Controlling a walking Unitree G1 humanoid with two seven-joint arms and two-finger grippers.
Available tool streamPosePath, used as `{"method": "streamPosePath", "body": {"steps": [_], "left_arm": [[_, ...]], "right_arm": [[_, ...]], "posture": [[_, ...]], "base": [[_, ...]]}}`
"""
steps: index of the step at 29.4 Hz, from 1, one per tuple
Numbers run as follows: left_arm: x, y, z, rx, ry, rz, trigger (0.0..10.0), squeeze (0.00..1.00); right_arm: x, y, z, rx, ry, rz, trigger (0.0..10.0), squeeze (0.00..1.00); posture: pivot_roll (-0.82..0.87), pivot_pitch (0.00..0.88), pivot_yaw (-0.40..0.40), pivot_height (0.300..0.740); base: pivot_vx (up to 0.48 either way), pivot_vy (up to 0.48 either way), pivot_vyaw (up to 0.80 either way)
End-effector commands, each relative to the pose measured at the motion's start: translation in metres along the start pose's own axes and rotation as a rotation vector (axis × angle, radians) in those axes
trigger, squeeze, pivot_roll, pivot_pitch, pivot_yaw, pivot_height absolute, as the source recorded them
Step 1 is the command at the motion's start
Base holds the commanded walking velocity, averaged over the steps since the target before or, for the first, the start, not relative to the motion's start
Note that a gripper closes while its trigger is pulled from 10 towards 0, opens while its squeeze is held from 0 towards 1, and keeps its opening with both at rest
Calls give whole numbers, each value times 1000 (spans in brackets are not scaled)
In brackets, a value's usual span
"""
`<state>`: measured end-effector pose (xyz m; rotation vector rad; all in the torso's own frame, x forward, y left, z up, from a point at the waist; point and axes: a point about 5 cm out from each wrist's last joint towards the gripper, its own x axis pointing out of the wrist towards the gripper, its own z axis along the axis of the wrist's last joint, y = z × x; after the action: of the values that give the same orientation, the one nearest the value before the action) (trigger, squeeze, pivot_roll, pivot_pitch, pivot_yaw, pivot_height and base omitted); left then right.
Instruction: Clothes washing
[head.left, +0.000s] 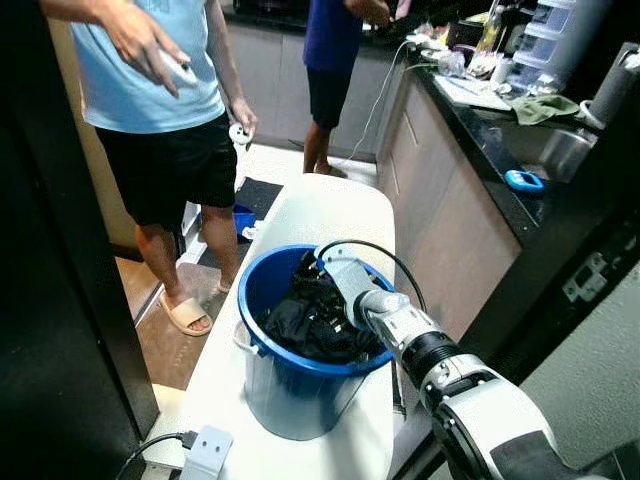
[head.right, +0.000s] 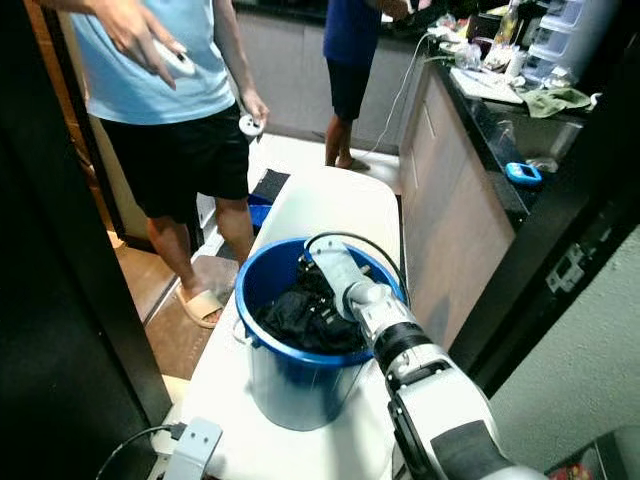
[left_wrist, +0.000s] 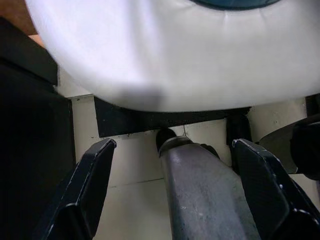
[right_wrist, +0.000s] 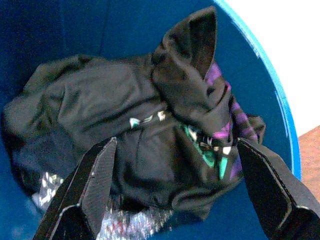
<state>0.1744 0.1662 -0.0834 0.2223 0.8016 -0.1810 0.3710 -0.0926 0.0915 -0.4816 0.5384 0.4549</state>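
A round blue plastic bucket (head.left: 300, 390) stands on a smooth white surface with rounded corners (head.left: 330, 215) — glossy, slightly curved. Inside lies a crumpled heap of dark clothes (right_wrist: 130, 140), soft black fabric in folds, with a purple-striped edge and small green-and-white print showing through.

The right hand (right_wrist: 175, 195) reaches into the bucket from the near side, its silver wrist and a looping black cable above the rim; its two long black fingers (right_wrist: 92, 185) are spread wide just above the cloth, gripping nothing. The left hand (left_wrist: 175, 195) hangs low beneath the white rounded edge, fingers parted too, with a grey cylindrical part between them and pale floor tiles below.

The left hand's white camera bracket with a black cord (head.left: 205, 450) shows at the near corner of the surface. A person in a light blue shirt and black shorts (head.left: 165, 120) stands beside it in sandals — another in dark blue (head.left: 330, 60) farther back. To the right runs a dark polished worktop (head.left: 490, 160) with a steel sink (head.left: 545, 150).
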Motion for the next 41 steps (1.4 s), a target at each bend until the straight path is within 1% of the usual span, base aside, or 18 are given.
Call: {"method": "streamPosePath", "body": {"steps": [1, 2, 3, 4, 6, 9, 10, 12, 16, 24, 35, 37, 40, 41], "left_arm": [[-1, -6, -4, -10, 14, -19, 10000, 0], [-1, -8, -4, -12, 14, -23, 10000, 0], [-1, -8, -4, -12, 14, -23, 10000, 0], [-1, -10, -5, -16, 14, -27, 10000, 0], [-2, -14, -6, -19, 14, -40, 10000, 0], [-2, -16, -7, -19, 14, -47, 10000, 0], [-2, -16, -7, -19, 14, -47, 10000, 0], [-3, -19, -8, -21, 17, -55, 10000, 0], [-3, -22, -9, -23, 21, -66, 10000, 0], [-4, -23, -8, -26, 8, -76, 10000, 0], [-4, -23, -8, -31, 2, -79, 10000, 0], [-3, -23, -7, -45, 0, -77, 10000, 0], [-3, -23, -7, -49, 0, -76, 10000, 0], [-3, -23, -7, -51, 1, -76, 10000, 0]], "right_arm": [[-1, -4, -17, -5, 63, 0, 10000, 0], [-1, -4, -25, -3, 88, 22, 10000, 0], [-1, -4, -25, -3, 88, 22, 10000, 0], [-2, -2, -31, -2, 109, 51, 10000, 0], [-2, 4, -41, 9, 129, 109, 10000, 0], [-2, 8, -44, 26, 138, 135, 10000, 0], [-2, 8, -44, 26, 138, 135, 10000, 0], [-1, 13, -44, 62, 130, 158, 10000, 0], [-1, 14, -43, 81, 120, 163, 10000, 0], [-2, 12, -40, 93, 97, 158, 10000, 0], [-2, 12, -40, 95, 95, 162, 10000, 0], [0, 21, -32, 106, 70, 207, 10000, 0], [0, 25, -28, 106, 62, 223, 10000, 0], [1, 29, -25, 105, 59, 243, 10000, 0]], "posture": [[200, 0, -142, 740], [194, 0, -144, 740], [194, 0, -144, 740], [189, 0, -147, 740], [184, 0, -151, 740], [181, 0, -153, 740], [181, 0, -153, 740], [175, 5, -153, 740], [172, 7, -151, 740], [168, 8, -146, 740], [169, 6, -146, 740], [169, 3, -148, 740], [169, 3, -148, 740], [169, 3, -148, 740]], "base": [[0, 0, 0], [0, 0, 0], [0, 0, 0], [0, 0, 0], [0, 0, 0], [0, 0, 0], [0, 0, 0], [0, 0, 0], [0, 0, 0], [0, 0, 0], [0, 0, 0], [0, 0, 0], [0, 0, 0], [0, 0, 0]]}}
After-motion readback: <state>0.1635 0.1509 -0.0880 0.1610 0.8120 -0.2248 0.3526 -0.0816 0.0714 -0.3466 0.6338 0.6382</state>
